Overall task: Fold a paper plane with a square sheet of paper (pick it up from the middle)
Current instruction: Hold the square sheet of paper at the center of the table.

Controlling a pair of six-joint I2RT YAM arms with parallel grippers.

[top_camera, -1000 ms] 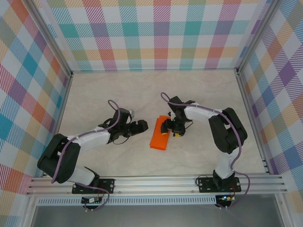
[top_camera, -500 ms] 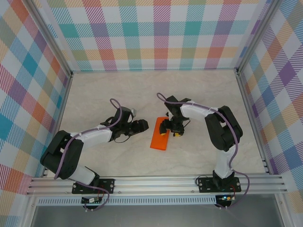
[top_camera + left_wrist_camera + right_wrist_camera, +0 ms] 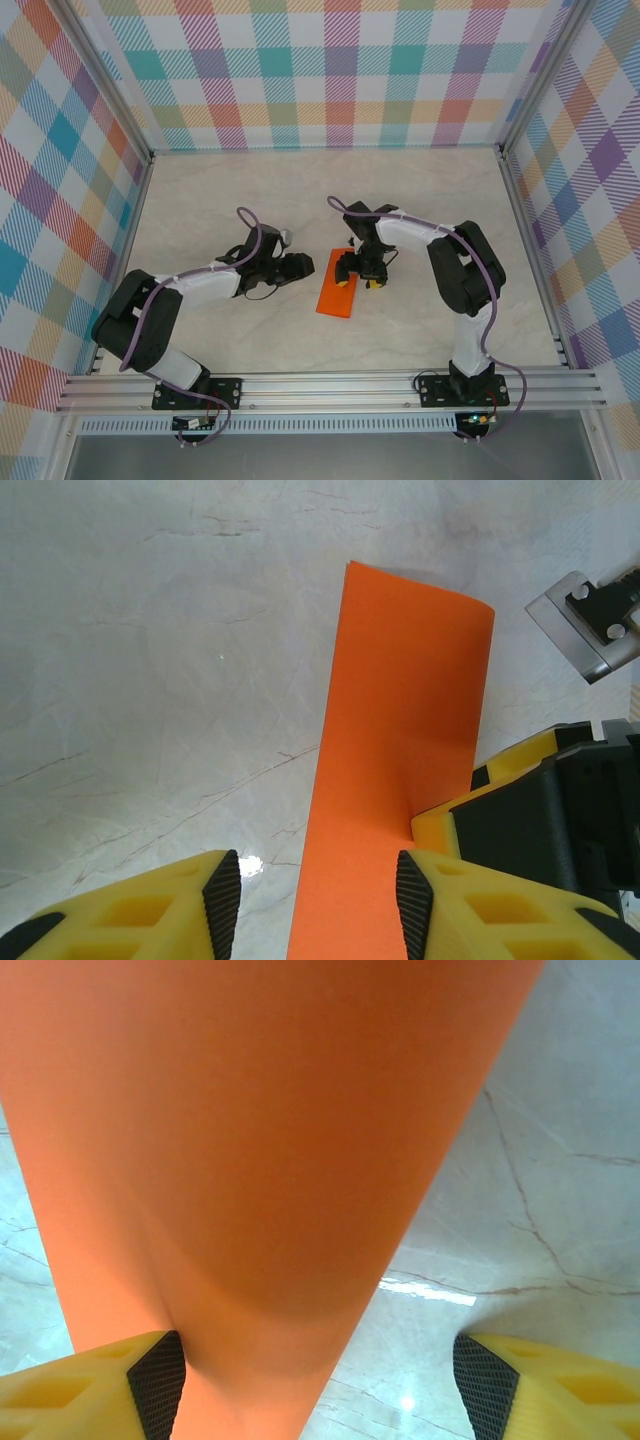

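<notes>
Orange sheet of paper (image 3: 337, 288): folded to a long narrow strip, lying flat between the two grippers.

Right gripper (image 3: 358, 277): over the strip's far right part, jaws wide apart. The paper runs between them and lies against one pad, not pinched.

Left gripper (image 3: 300, 266): just beside the strip's left edge, jaws partly apart and holding nothing, one finger over the paper's edge.

Table (image 3: 250, 190): pale marbled top.

Walls (image 3: 340, 70): pastel plaid on three sides.

Rail (image 3: 330, 385): aluminium, along the near edge.

Matt paper (image 3: 400, 710), glossy marbled tabletop (image 3: 150, 680)
</notes>
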